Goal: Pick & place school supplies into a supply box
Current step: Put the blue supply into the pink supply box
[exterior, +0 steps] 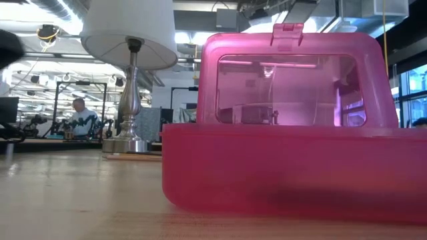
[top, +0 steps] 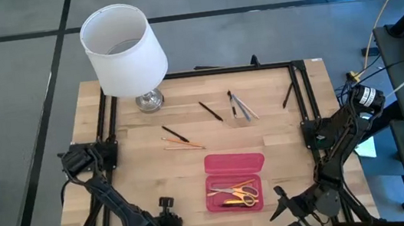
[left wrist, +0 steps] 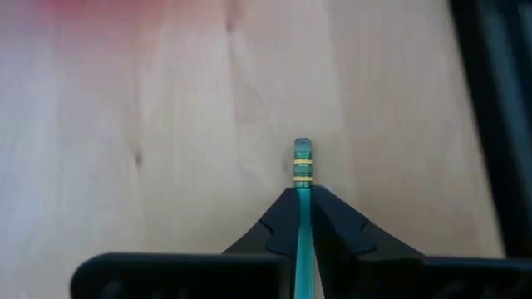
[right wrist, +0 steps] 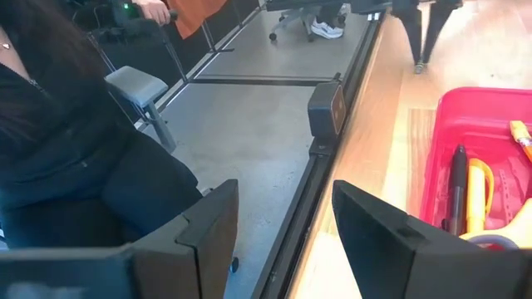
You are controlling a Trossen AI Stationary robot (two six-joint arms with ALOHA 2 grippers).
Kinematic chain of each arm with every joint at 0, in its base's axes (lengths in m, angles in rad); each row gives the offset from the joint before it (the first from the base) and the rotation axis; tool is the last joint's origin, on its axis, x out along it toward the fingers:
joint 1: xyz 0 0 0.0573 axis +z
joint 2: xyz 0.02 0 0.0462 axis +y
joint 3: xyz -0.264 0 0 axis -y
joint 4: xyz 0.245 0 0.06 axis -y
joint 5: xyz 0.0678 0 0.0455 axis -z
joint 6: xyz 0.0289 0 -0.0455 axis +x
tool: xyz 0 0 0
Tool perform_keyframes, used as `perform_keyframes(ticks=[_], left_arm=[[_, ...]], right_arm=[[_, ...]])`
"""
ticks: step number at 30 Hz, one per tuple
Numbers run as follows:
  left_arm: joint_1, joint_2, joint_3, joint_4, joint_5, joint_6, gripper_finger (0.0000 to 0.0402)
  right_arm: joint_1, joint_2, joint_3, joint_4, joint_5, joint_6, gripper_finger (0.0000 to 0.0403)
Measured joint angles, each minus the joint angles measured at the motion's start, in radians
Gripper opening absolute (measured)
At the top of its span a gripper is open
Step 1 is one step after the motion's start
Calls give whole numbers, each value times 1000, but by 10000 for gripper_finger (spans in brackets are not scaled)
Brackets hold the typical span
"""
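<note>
The supply box (top: 212, 181) is a pink plastic case on the table's middle near part. Its lid (exterior: 293, 80) stands open. Yellow-handled scissors (top: 244, 194), an orange pencil (top: 231, 190) and a black pen (right wrist: 457, 187) lie inside. Several black, grey and wooden pens and pencils (top: 182, 140) (top: 237, 105) lie flat on the wood beyond the box. My left gripper (top: 166, 210) is near the table's near edge, left of the box, shut on a teal pencil (left wrist: 302, 166). My right gripper (right wrist: 287, 241) hangs open at the near edge, right of the box (right wrist: 465, 124). My left gripper pinches the teal pencil between its two fingers (left wrist: 278, 224). The pencil lies along the fingers, and its end with yellow bands (left wrist: 302, 176) sticks out past the fingertips. The fingers point down at the bare wood; whether the pencil's end touches the table I cannot tell.
A lamp with a white shade (top: 123, 49) and a metal base (top: 149, 100) stands at the table's far left. A black frame (top: 300, 93) runs along the table's edges. A person (right wrist: 75, 141) sits just beyond the near edge. Bare wood lies between the box and the left gripper.
</note>
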Motion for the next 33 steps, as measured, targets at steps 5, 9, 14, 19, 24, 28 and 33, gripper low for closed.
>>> perform_keyframes(ticks=[5,9,14,19,24,28,33], left_arm=[[57,-2,0,1,120,-6,35],[94,-5,1,1,219,-5,44],[103,-5,2,4,188,42,43],[103,-4,1,8,144,71,20],[105,-3,0,21,129,71,8],[105,-3,2,28,128,71,10],[107,-3,45,-2,128,91,5]], right_arm=[[0,0,0,0,0,0,198],[0,0,0,0,0,1,198],[0,0,0,0,0,1,198],[0,0,0,-1,0,-1,198],[0,0,0,-17,-1,-1,198],[0,0,0,-19,-1,-1,198],[0,0,0,-19,-1,-2,198]])
